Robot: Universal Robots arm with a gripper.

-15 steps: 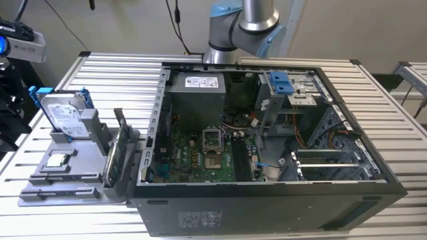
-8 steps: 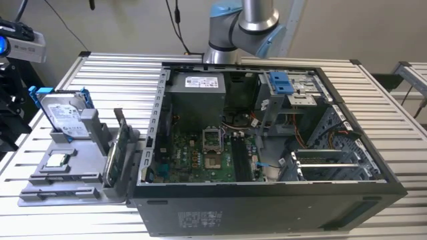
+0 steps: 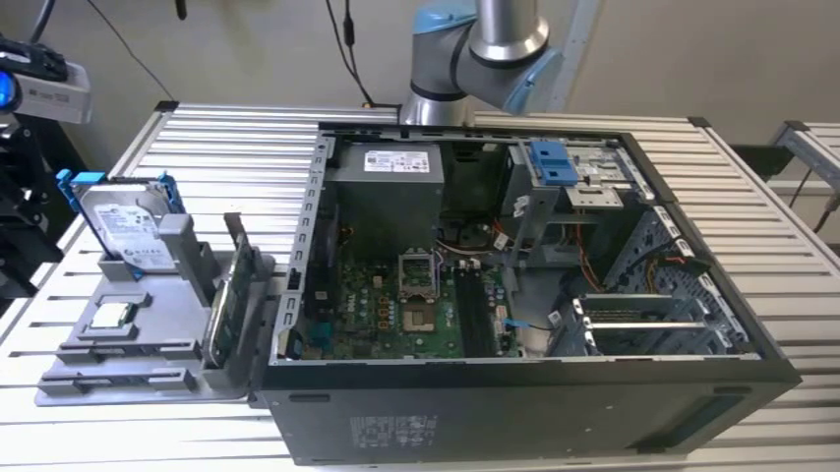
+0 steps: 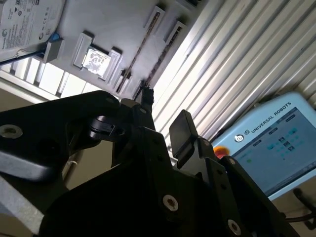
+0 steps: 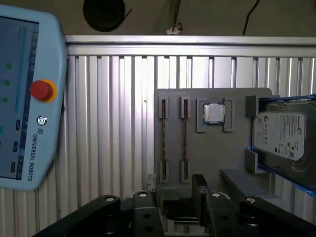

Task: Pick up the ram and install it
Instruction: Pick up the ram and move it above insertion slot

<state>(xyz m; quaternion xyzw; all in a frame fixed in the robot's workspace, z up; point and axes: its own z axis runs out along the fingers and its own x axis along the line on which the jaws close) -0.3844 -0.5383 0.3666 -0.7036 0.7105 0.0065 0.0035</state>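
Arm [image 3: 506, 29] cut at top; hard drive [image 5: 284, 136] cropped; ram [image 5: 184, 133] label likely hidden.

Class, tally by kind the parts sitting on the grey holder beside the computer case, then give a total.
Hard drive: 1
Processor chip: 1
Thin boards standing on edge in slots: 3
Total: 5

Room evenly bright, light soft. First wrist view: pale glare on slatted table [image 5: 123, 123] just beyond grey holder. Second wrist view: slats beyond gripper washed near white, gripper body black silhouette, pendant [image 4: 276, 143] beside it sharp. Exterior view: computer case [image 3: 525, 423] interior shadowed.
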